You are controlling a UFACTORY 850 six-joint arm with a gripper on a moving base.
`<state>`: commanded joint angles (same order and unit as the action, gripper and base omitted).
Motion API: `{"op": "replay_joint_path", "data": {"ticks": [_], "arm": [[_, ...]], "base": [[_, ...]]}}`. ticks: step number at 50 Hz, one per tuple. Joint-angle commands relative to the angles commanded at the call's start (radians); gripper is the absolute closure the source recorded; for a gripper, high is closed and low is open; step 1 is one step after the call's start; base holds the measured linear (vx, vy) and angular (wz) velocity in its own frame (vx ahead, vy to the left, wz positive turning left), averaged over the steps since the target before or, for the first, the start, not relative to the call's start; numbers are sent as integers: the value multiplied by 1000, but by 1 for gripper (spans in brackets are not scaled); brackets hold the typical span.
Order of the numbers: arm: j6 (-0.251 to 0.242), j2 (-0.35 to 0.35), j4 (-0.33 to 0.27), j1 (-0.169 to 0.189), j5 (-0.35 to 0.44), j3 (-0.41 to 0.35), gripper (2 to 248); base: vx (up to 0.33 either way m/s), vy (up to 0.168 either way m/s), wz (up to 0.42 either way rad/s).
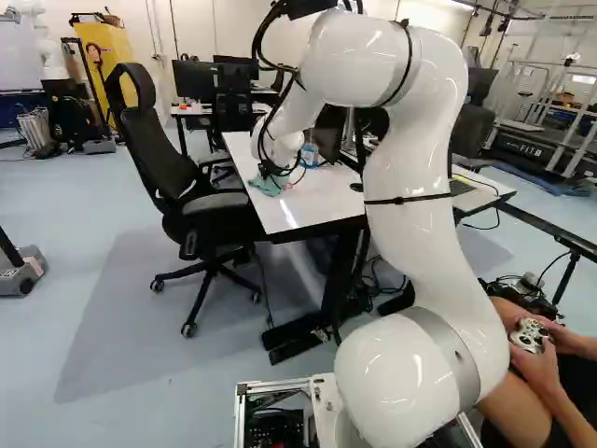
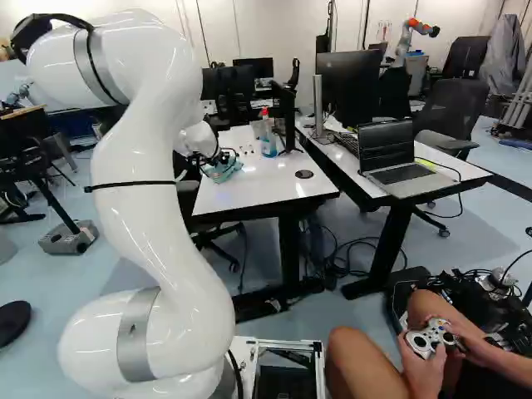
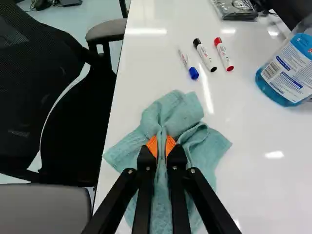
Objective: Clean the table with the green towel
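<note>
The pincer (image 1: 272, 172) is clenched on the green towel (image 1: 265, 187). In the left base view it reaches down to the upper middle of the frame, over the near part of the white tabletop (image 1: 312, 201), and the towel lies bunched just under it, at the tabletop's left edge. The spray bottle (image 1: 309, 155) stands a little to the right of the pincer and farther back. The black office chair (image 1: 224, 203) is pulled up at the left side of the tabletop.

In the right base view the pincer and the towel show left of centre in the upper half of the frame. The bottle stands upright on the tabletop to their right, with a red top and blue liquid in it. The open laptop (image 2: 401, 170) rests on the other desk (image 2: 457, 173), toward the right of the frame.

In the wrist view the orange pads (image 3: 152, 145) pinch a fold of the towel between them. The rest of the cloth spreads ahead of, under and to both sides of the pincer (image 3: 161, 141), one corner reaching the tabletop's edge on the chair's side. Just ahead of the towel lie the blue-capped marker (image 3: 189, 65), the black-capped marker (image 3: 204, 55) and the red-capped marker (image 3: 224, 54). The bottle, holding its blue liquid, is beyond the towel on the side away from the chair. Farther ahead past the markers lies the clear packet (image 3: 236, 9); its contents cannot be told.
</note>
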<state>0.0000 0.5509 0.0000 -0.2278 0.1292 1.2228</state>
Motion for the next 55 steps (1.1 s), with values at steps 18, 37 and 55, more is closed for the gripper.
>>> {"op": "replay_joint_path", "data": {"ticks": [18,37,55], "arm": [[0,-32,0,40,0,-43,211],[0,-43,0,92,0,-57,211],[0,10,0,118,0,13,211]], "base": [[0,0,0],[0,0,0],[0,0,0]]}}
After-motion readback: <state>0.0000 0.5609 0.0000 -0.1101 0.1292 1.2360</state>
